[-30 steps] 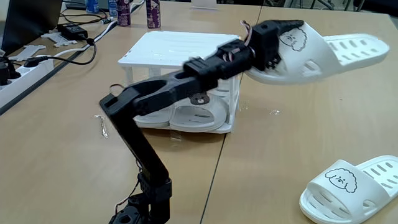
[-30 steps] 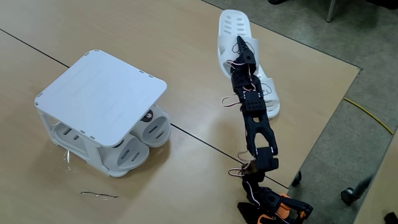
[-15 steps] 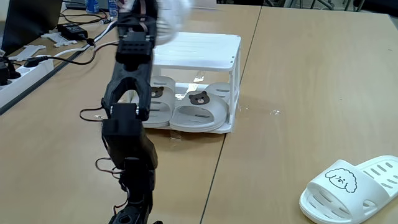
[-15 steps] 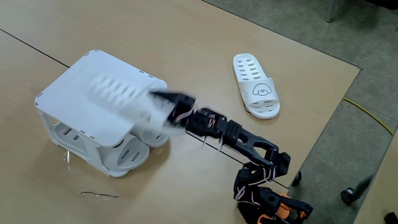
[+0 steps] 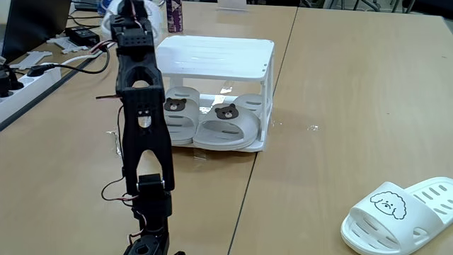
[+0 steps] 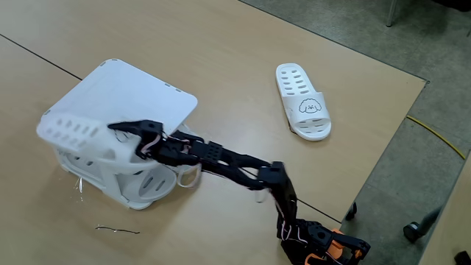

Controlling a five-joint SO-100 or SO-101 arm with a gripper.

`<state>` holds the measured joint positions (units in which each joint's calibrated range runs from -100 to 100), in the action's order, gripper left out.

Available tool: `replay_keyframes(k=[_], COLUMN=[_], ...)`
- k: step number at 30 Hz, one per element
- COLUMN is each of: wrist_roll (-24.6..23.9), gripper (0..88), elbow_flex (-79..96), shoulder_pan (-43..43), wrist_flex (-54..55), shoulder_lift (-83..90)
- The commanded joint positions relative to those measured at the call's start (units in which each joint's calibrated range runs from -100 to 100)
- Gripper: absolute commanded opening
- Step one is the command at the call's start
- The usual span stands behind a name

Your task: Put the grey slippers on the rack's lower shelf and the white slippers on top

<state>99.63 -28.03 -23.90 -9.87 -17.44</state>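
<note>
wooden table (image 6: pixel 243 66): gripper (image 6: pixel 124 134) holds 1 white slipper (image 6: pixel 85 140) over rack (image 6: pixel 140 92).

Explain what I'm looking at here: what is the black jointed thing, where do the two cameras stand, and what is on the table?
The black jointed thing is a small robot arm, bolted at the table's edge, ending in a two-finger gripper. One fixed view looks across the wooden table from low beside the arm; the other looks down from high up. In the high view the gripper holds one white foam slipper with a dog face over the near edge of the white plastic two-level rack. Its partner, a second white dog-face slipper, lies on the table apart from the rack. In the low view, the pale grey bear-face slippers sit side by side on the rack's lower shelf.
</note>
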Motion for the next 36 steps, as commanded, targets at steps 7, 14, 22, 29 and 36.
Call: replay_keyframes(k=[7,14,22,29,36], wrist_roll=[0.4,0.4,0.4,0.4,0.4], gripper=[0.6,25.2,41.2,41.0,37.5], elbow_flex=[-35.2,-37.1,-33.8,-17.8,-6.0], shoulder_pan=[9.2,10.2,9.4,9.5,9.5], wrist_flex=[0.2,0.5,-0.2,-4.8,-4.6], shoulder_lift=[-24.1,-26.4,-21.6,-8.2,1.1])
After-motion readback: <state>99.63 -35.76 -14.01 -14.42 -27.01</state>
